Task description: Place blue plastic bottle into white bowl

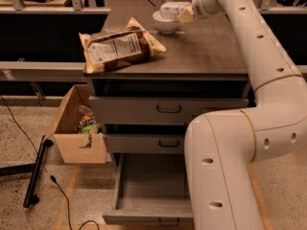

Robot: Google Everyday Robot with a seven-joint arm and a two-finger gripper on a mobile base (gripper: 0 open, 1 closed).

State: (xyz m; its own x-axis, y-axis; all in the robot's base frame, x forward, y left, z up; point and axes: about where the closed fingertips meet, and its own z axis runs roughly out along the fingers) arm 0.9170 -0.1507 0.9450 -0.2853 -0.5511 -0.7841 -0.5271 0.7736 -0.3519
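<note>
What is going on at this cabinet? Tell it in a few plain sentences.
A robot arm reaches over the cabinet top to the far edge. Its gripper is at the right end of a pale bottle, which lies sideways just over a small white bowl. Whether the bottle rests on the rim cannot be told. A chip bag lies apart, nearer the front left. The bottom drawer stands open.

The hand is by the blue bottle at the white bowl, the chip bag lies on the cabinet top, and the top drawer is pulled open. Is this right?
The camera view shows the bottom drawer pulled open; the top drawer is shut. The rest holds: the hand is by the blue plastic bottle at the white bowl, and the chip bag lies on the cabinet top.
</note>
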